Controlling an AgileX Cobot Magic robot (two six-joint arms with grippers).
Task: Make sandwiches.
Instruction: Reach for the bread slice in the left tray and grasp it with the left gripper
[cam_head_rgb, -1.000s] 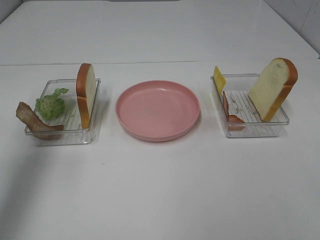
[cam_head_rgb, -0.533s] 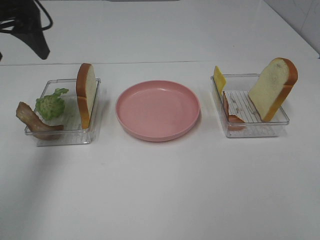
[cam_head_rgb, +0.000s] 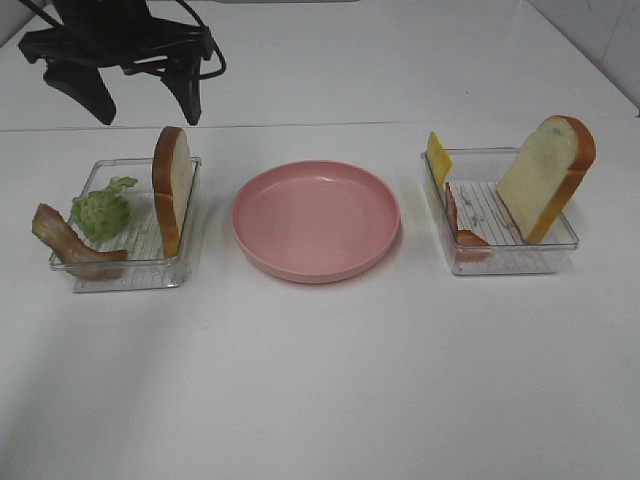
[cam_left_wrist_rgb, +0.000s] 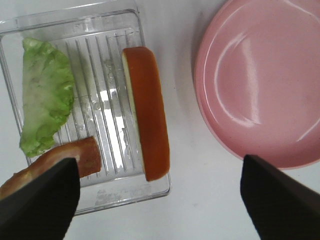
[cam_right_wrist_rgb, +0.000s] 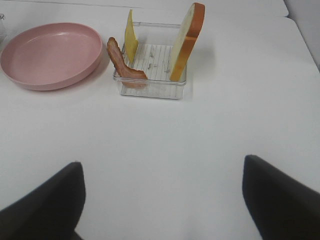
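At the far left of the white table (cam_head_rgb: 320, 400), the left gripper (cam_head_rgb: 147, 105) hangs above the left tray (cam_head_rgb: 125, 275), jaws spread wide with nothing between them. The right gripper (cam_right_wrist_rgb: 162, 200) is likewise released, over bare tabletop well short of the right tray (cam_right_wrist_rgb: 150, 90). A broad stretch of open table runs along the near side, and its edge slants in at the far right corner.

The sandwich parts lie unstacked in both trays. In the left tray a bread slice (cam_head_rgb: 172, 190) stands on edge against the wall nearest the pink plate (cam_head_rgb: 316, 215). Lettuce (cam_head_rgb: 100, 212) lies beside it, and a bacon strip (cam_head_rgb: 65, 245) hangs over the outer rim. The plate sits between the trays, touching neither. In the right tray a second bread slice (cam_head_rgb: 548, 175) leans upright, with a second bacon strip (cam_head_rgb: 462, 230) and a cheese square (cam_head_rgb: 438, 157) propped at the plate-side wall.
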